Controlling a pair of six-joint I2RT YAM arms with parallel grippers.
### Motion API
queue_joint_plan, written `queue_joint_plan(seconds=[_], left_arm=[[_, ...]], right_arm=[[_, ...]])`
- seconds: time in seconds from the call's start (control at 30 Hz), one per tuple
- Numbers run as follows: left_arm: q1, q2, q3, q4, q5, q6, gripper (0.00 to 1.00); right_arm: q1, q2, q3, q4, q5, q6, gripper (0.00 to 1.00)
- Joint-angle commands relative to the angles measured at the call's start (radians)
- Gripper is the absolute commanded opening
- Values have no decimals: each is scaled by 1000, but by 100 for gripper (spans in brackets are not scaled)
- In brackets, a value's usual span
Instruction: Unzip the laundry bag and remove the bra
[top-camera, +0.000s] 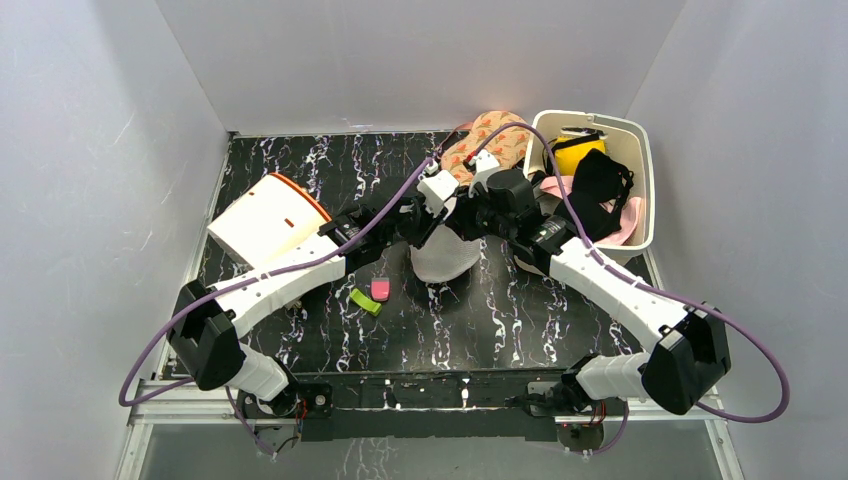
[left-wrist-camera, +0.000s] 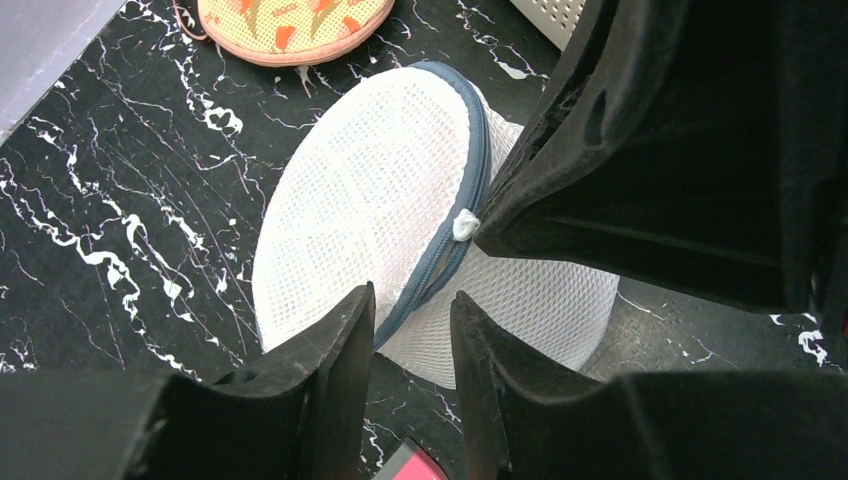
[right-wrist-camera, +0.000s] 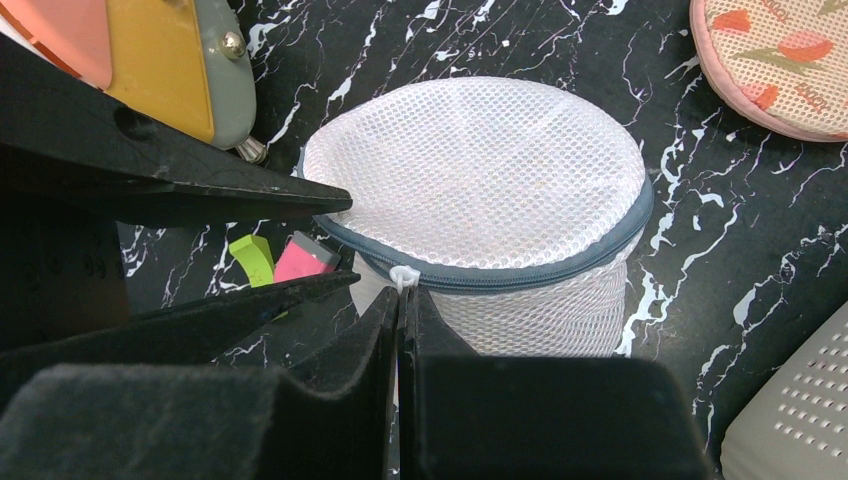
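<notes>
Pinched flat together, the right gripper (right-wrist-camera: 400, 318) has the small white zipper pull (right-wrist-camera: 404, 277) between its tips. That pull sits on the rim of the laundry bag (right-wrist-camera: 480, 170), on the side facing me. From there the grey-blue zip band (right-wrist-camera: 560, 265) curves away around the round lid. The left gripper (left-wrist-camera: 412, 345) is part open, straddling the same rim just beside the pull and clamping nothing. The bag hangs in the air between both arms. I judge the pull must follow the rim's arc, not a straight line.
</notes>
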Motion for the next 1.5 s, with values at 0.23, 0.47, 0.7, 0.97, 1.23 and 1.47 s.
queue_joint_plan(seconds=[0.23, 0.47, 0.7, 0.97, 1.23, 1.47], left_arm=[[-5, -1, 39, -11, 27, -2, 13], [-5, -59, 7, 25, -10, 10, 0], [-9, -93, -16, 47, -13, 33, 0], [-25, -199, -65, 97, -38, 85, 0], [-32, -284, -122, 169, -48, 135, 0], [-33, -378, -221, 293, 35, 190, 0]], right_arm=[[13, -63, 31, 31, -12, 3, 0], [13, -66, 12, 13, 102, 22, 0], [3, -38, 29, -22, 195, 23, 0], [-53, -17, 29, 2, 146, -31, 0], [-88, 12, 34, 57, 19, -86, 0], [-93, 37, 26, 97, -63, -128, 0]])
